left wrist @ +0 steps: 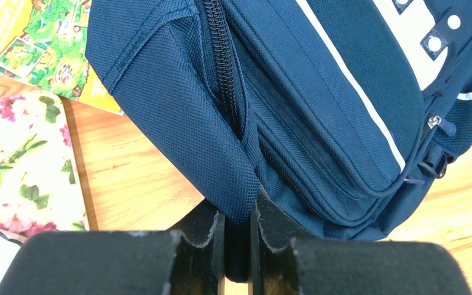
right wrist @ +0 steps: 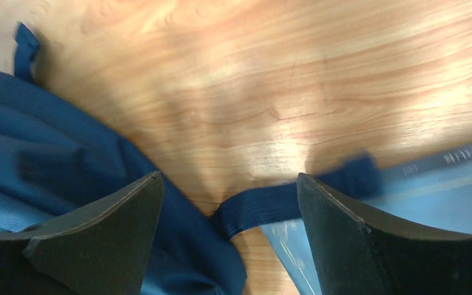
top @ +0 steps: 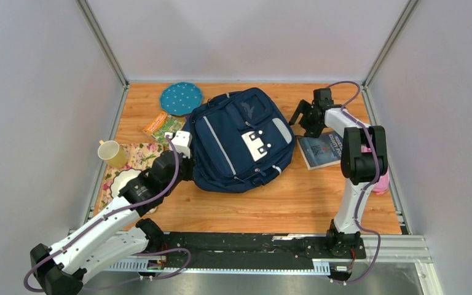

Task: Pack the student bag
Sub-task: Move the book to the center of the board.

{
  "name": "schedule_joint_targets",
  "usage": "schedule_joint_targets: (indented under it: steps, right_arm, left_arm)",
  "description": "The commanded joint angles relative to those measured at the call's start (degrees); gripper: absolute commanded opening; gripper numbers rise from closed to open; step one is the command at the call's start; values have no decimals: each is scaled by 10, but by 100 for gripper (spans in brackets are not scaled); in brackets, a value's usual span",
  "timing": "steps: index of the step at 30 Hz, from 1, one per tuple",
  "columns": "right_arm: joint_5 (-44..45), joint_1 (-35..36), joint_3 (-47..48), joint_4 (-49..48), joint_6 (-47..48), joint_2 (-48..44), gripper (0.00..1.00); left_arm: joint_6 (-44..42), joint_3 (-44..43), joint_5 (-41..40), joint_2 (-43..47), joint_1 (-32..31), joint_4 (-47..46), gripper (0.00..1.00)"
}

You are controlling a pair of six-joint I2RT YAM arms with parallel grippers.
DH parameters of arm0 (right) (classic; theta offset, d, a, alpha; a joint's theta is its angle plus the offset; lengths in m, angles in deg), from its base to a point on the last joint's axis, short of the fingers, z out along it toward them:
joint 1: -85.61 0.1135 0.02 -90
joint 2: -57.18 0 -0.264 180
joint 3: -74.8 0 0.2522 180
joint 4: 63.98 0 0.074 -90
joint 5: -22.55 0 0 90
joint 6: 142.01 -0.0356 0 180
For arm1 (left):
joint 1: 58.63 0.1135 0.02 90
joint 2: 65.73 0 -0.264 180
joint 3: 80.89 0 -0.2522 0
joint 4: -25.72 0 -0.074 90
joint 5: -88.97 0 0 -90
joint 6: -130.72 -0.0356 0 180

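The student bag [top: 239, 141], a navy backpack with a thin pale stripe and a white patch on its front, is in the middle of the wooden desk [top: 295, 203], its left side held up by the left gripper, front pockets facing up. The left fingers [top: 181, 143] are at its left edge, closed narrow on a fold of the navy fabric beside a zip; the wrist view shows the cloth pinched between the two black pads. The right fingers [top: 303, 117] are just past the bag's far right corner, spread wide and holding nothing. In their own view a navy strap [right wrist: 264, 206] lies on the wood between them, running from the bag on the left to the corner of a blue book [top: 321, 150] on the right. That book lies flat just to the right of the bag. On the left side of the desk are a teal dotted disc [top: 181, 98] at the far edge, an orange and green picture booklet [top: 161, 126] partly under the bag's left side, a flowered cloth [top: 138, 157] and a yellow cup [top: 112, 152]. A pink thing [top: 381, 182] shows at the right edge, partly hidden behind the right arm.
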Motion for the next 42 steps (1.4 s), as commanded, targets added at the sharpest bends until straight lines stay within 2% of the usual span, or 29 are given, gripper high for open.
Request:
schedule_joint_targets:
  steps: [1, 9, 10, 14, 19, 20, 25, 27, 28, 33, 38, 39, 42]
  right_arm:
    - [-20, 1, -10, 45, 16, 9, 88]
    - [-3, 9, -214, 5, 25, -116, 87]
    - [1, 9, -264, 1, 22, -151, 87]
    - [-6, 15, -363, -22, 6, -236, 87]
    - [27, 23, -407, 28, 1, -353, 86]
    - [43, 23, -403, 42, 1, -401, 86]
    - [218, 22, -338, 100, 6, -508, 93]
    - [293, 5, -301, 102, 25, -517, 96]
    - [307, -26, -286, 110, 32, -512, 100]
    - [406, -117, -244, 116, 53, -448, 100]
    - [391, -206, -242, 73, 51, -350, 100]
    - [359, -216, -243, 46, 58, -341, 100]
    - [375, -227, -241, 25, 63, -330, 100]
  left_arm:
    - [-36, -39, -47, 13, 0, -27, 0]
    - [-79, -81, -92, -4, 0, -26, 0]
    - [-87, -85, -95, -10, 0, -26, 0]
    - [-100, -90, -101, -18, 0, -40, 0]
    - [-95, -88, -85, -43, 1, -54, 0]
    - [-93, -86, -79, -47, 1, -56, 0]
    - [-72, -70, -42, -71, 1, -85, 0]
    - [-64, -68, -29, -80, 1, -85, 0]
    - [-53, -68, -27, -88, 1, -86, 0]
    - [-35, -46, -14, -89, 1, -101, 0]
    - [-26, -39, 6, -92, 1, -102, 0]
    - [-23, -39, 8, -95, 1, -100, 0]
    - [-19, -29, 13, -93, 1, -103, 0]
